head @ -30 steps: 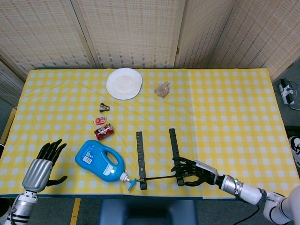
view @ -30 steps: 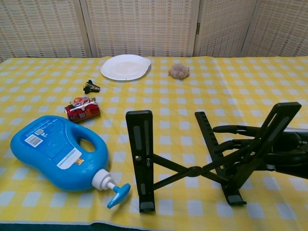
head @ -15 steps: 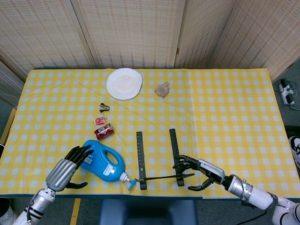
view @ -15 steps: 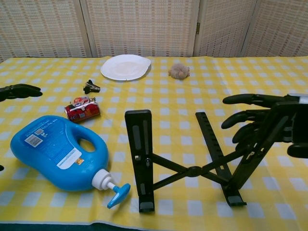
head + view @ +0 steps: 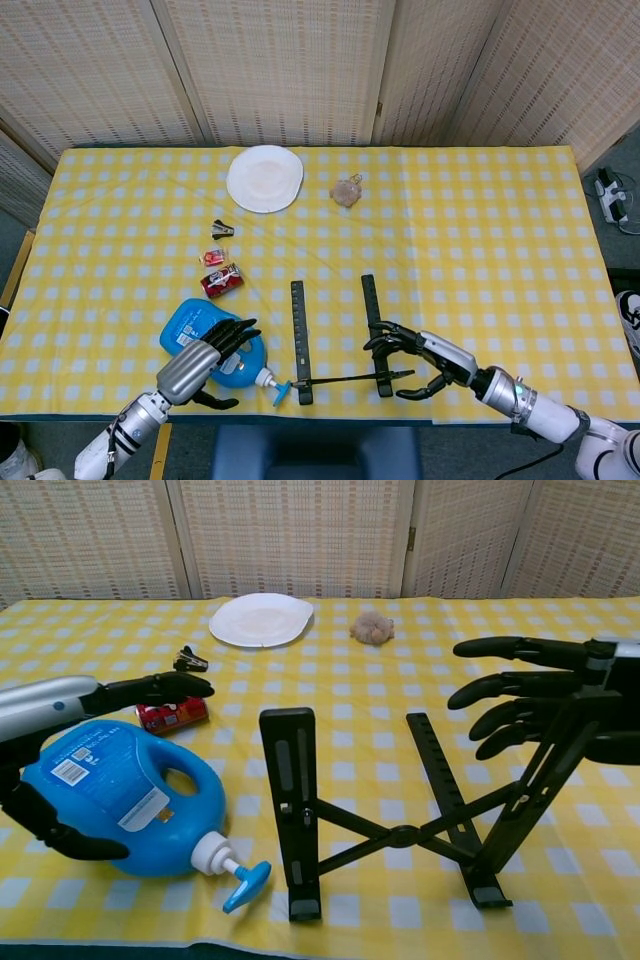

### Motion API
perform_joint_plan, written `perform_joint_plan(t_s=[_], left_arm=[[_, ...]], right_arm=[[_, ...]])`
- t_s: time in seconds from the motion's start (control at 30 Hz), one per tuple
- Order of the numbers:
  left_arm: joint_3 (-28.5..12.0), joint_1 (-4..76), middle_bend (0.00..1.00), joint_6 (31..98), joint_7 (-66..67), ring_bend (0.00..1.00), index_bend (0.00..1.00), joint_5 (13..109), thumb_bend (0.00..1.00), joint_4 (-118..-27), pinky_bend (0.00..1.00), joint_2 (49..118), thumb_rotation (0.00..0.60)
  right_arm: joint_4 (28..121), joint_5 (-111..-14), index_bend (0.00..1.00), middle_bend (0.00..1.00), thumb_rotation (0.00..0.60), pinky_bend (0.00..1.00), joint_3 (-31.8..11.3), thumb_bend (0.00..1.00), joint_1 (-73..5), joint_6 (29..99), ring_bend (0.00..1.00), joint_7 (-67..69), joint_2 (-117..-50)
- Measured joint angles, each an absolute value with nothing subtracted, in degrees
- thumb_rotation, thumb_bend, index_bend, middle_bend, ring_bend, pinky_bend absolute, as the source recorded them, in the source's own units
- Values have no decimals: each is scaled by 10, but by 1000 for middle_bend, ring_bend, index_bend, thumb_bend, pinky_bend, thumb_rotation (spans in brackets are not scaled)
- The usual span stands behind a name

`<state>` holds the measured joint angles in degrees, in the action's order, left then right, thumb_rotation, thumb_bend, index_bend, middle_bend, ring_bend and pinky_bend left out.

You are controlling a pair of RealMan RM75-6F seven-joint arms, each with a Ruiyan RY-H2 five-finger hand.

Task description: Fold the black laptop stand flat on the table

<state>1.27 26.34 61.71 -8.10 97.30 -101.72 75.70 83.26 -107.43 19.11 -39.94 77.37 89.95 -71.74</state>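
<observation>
The black laptop stand (image 5: 400, 835) stands unfolded near the table's front edge, its two rails (image 5: 298, 340) flat on the cloth and crossed struts between them. One support arm (image 5: 545, 770) is raised at the right. My right hand (image 5: 530, 695) hovers by that raised arm's top with its fingers spread and grips nothing; in the head view this right hand (image 5: 415, 365) sits just right of the right rail. Held open, my left hand (image 5: 205, 355) hangs over the blue bottle (image 5: 120, 790), left of the stand.
The blue pump bottle (image 5: 190, 325) lies on its side with its nozzle (image 5: 245, 885) close to the stand's left rail. A red can (image 5: 170, 715), a black clip (image 5: 187, 660), a white plate (image 5: 260, 618) and a brown tuft (image 5: 372, 627) lie further back.
My left hand has swung right from the table's left edge to above the blue bottle. My right hand has lifted slightly.
</observation>
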Motion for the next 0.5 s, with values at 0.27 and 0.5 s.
perform_joint_plan(t_s=[0.27, 0.5], left_arm=[[2, 291, 18, 595, -83, 43, 0, 956, 16, -1014, 0, 802, 600], [-5, 306, 18, 582, -66, 45, 0, 932, 16, -1006, 0, 835, 600]], right_arm=[[872, -1063, 100, 234, 600, 235, 177, 273, -407, 751, 252, 866, -714], [902, -1045, 99, 233, 600, 235, 159, 274, -413, 723, 247, 829, -717]])
